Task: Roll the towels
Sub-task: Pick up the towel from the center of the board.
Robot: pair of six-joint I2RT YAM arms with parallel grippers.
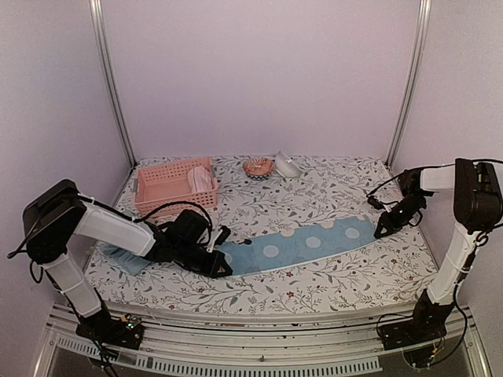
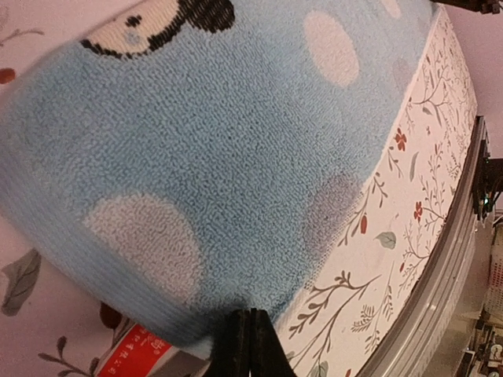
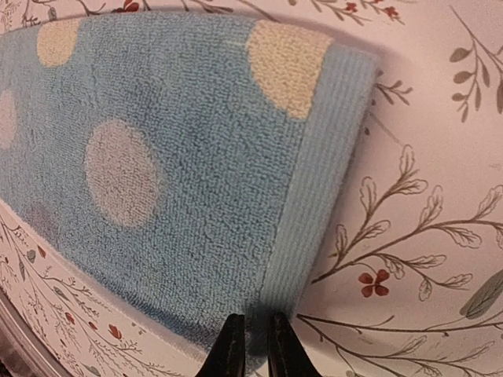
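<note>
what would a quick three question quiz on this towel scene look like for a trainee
1. True or false: the blue towel is already rolled up.
2. Where does the pink basket stand? A: at the far left of the table. B: at the near right corner. C: on top of the towel.
3. Short answer: what is the left tool shut on?
Key: 1 false, it lies flat and stretched out. 2 A. 3 one end of the blue towel.
</note>
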